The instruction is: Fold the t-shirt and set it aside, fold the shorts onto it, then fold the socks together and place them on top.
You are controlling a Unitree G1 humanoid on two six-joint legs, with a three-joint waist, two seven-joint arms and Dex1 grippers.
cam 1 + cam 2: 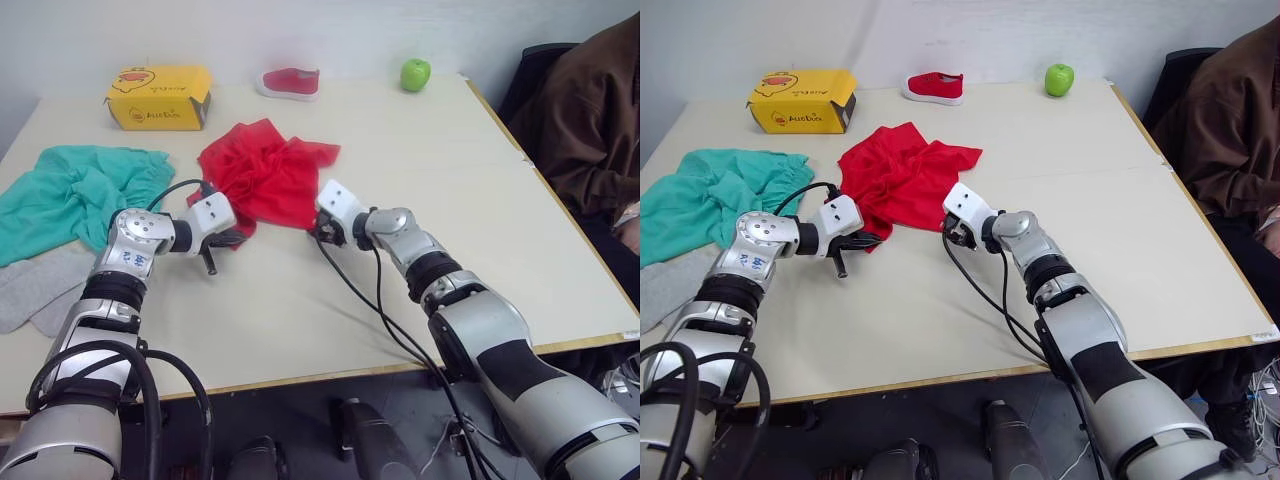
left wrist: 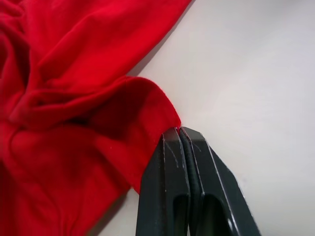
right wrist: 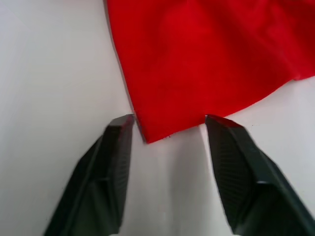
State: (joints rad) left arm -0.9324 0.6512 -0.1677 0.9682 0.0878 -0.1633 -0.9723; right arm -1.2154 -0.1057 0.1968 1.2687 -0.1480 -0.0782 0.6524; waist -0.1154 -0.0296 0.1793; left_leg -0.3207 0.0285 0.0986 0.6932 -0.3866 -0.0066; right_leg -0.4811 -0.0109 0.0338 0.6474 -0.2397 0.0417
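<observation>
The red t-shirt (image 1: 265, 175) lies crumpled in the middle of the table. My left gripper (image 1: 228, 237) is at its near left edge, shut on a corner of the hem (image 2: 167, 110). My right gripper (image 3: 167, 120) is open at the shirt's near right corner, one finger on each side of the cloth tip (image 3: 150, 132). The teal shorts (image 1: 70, 195) lie bunched at the left of the table. The grey socks (image 1: 35, 285) lie flat just in front of them, near the left edge.
A yellow box (image 1: 160, 97), a small red shoe (image 1: 290, 82) and a green apple (image 1: 415, 73) stand along the far edge. A person in a brown jacket (image 1: 590, 120) sits at the right side. Bare table (image 1: 300, 310) stretches in front of the shirt.
</observation>
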